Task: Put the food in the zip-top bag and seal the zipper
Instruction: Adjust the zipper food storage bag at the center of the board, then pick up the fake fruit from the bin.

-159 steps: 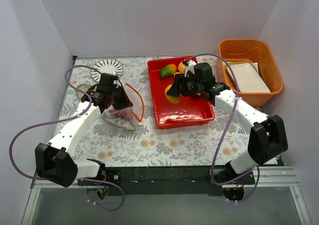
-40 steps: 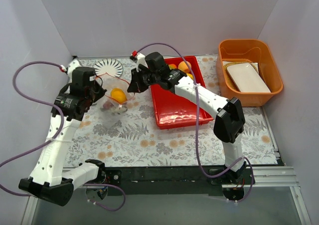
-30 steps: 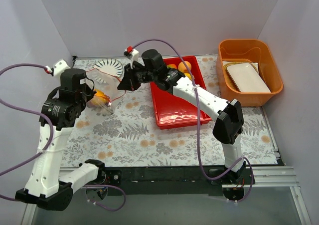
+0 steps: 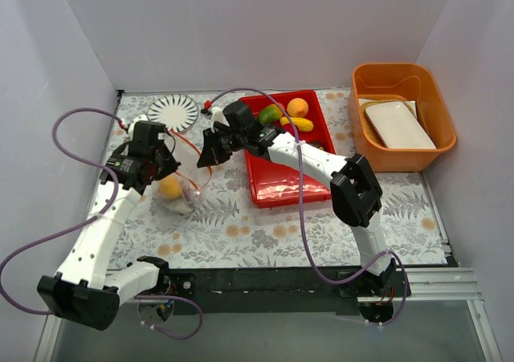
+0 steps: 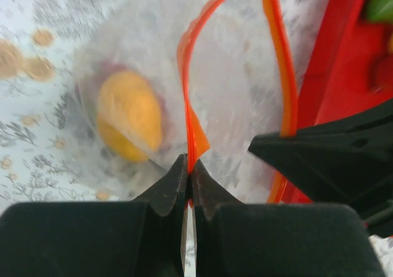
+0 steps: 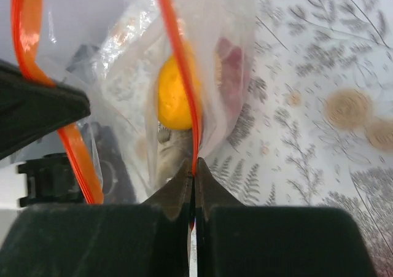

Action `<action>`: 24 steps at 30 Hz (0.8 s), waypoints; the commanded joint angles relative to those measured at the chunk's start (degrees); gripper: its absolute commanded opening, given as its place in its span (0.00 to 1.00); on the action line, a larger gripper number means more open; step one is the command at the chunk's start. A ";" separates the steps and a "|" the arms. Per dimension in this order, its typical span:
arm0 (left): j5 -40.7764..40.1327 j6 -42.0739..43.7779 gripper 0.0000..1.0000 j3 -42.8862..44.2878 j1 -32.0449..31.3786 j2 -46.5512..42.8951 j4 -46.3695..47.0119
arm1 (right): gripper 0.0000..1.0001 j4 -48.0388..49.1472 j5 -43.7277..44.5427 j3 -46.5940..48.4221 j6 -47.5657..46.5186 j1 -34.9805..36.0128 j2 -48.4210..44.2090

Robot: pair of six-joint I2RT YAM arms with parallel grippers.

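Observation:
The clear zip-top bag (image 4: pixel 181 197) sags onto the floral table between both grippers, its mouth held apart. Inside lie an orange-yellow fruit (image 5: pixel 129 114) (image 6: pixel 174 93), a reddish piece (image 6: pixel 229 62) and something silvery-grey (image 6: pixel 167 157). My left gripper (image 5: pixel 189 167) (image 4: pixel 171 168) is shut on one side of the orange-red zipper (image 5: pixel 188 86). My right gripper (image 6: pixel 194 166) (image 4: pixel 205 160) is shut on the opposite side of the zipper (image 6: pixel 182 68). More food stays in the red tray (image 4: pixel 281 181): a green mango (image 4: pixel 270 115), an orange fruit (image 4: pixel 298 107) and a yellow one (image 4: pixel 302 124).
A white striped plate (image 4: pixel 173 110) lies at the back left behind the bag. An orange bin (image 4: pixel 401 77) holding a white board stands at the back right. The red tray sits just right of the bag, and grey walls close in three sides.
Both grippers have come down and slightly right with the bag, which hung in the air a second ago and now rests on the table. Both grips are unchanged.

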 commanded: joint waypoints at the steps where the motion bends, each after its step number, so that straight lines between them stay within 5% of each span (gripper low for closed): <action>1: 7.56 -0.87 0.00 -6.02 0.04 -1.18 7.54 | 0.01 0.06 5.25 -5.94 -0.52 -1.52 -1.63; 11: 14.15 0.09 0.00 -5.77 0.04 0.40 13.79 | 0.13 -0.81 12.45 -11.06 -2.71 -2.58 -7.26; 15: 15.48 0.53 0.00 -5.94 0.13 0.49 14.67 | 0.38 -1.52 16.94 -14.03 -3.50 -3.19 -11.04; 17: 15.83 0.53 0.00 -6.21 0.13 0.40 14.76 | 0.59 -1.60 20.61 -15.71 -3.77 -3.98 -14.37; 24: 16.45 0.88 0.00 -6.65 0.13 -0.13 15.82 | 0.85 -5.63 32.75 -21.87 -5.88 -9.95 -22.21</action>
